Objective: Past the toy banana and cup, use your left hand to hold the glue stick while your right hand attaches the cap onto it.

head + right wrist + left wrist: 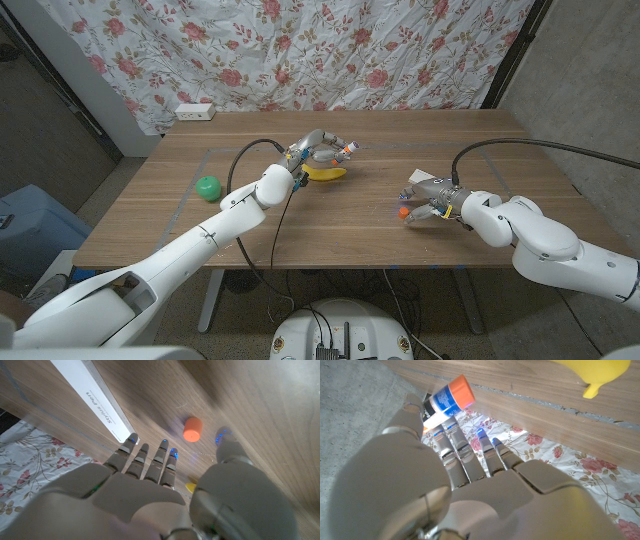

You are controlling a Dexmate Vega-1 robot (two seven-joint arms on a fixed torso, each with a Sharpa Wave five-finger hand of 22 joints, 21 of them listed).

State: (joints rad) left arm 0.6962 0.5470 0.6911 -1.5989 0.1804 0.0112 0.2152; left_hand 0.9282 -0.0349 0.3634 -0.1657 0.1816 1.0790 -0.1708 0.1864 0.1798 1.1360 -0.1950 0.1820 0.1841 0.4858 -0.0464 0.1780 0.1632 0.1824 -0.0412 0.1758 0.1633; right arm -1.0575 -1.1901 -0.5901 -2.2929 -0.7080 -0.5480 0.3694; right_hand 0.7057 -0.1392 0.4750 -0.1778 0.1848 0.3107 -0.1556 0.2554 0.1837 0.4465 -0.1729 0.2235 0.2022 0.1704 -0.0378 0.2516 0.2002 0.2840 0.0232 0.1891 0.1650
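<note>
Left hand [322, 148] is closed around the glue stick [347, 150], held lengthwise left-right, tip pointing right, while the open right hand [428, 198] hovers beside the orange cap [403, 212] on the tabletop [370, 240].

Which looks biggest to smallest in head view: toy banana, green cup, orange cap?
1. Toy banana, partly hidden by the left hand.
2. Green cup, clearly smaller.
3. Orange cap, a small dot by the right hand.
All lie at similar table depth, so the order looks reliable.
</note>
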